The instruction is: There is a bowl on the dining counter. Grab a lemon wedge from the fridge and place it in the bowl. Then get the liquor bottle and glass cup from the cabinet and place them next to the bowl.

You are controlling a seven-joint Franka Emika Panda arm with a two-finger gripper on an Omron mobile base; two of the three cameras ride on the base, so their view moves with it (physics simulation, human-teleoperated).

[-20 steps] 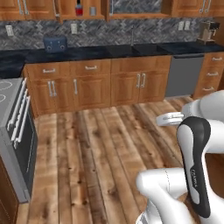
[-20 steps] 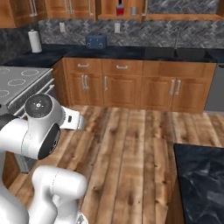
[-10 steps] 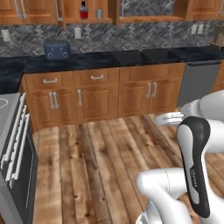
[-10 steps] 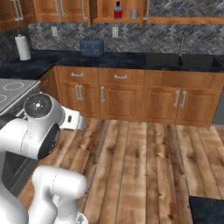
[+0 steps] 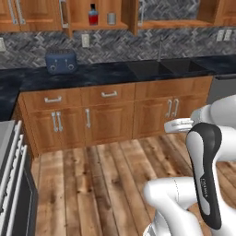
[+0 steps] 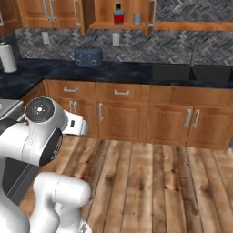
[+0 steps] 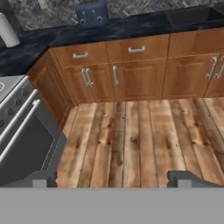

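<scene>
The liquor bottle (image 5: 93, 14) (image 6: 119, 14), red with a dark neck, stands on the shelf of the open wall cabinet (image 5: 78, 11) (image 6: 102, 11). Just right of it stands the small grey glass cup (image 5: 111, 18) (image 6: 137, 18). My gripper (image 7: 116, 179) is open with nothing between its fingertips (image 7: 43, 178). It hangs far below the shelf and looks down at the wooden floor and the base cabinets. The bowl, the dining counter, the fridge and the lemon wedge are out of view.
A blue toaster (image 5: 61, 61) (image 6: 88, 57) (image 7: 92, 13) sits on the black counter under the cabinet. A sink (image 5: 161, 68) (image 6: 195, 73) lies to its right. A stove (image 5: 9, 184) (image 7: 22, 131) stands at the left, with a paper towel roll (image 6: 7, 57) beyond it.
The whole picture has shifted: the base has driven toward the wall cabinets, which look larger and nearer. The dining counter corner has left the right base view. The gripper stays open.
</scene>
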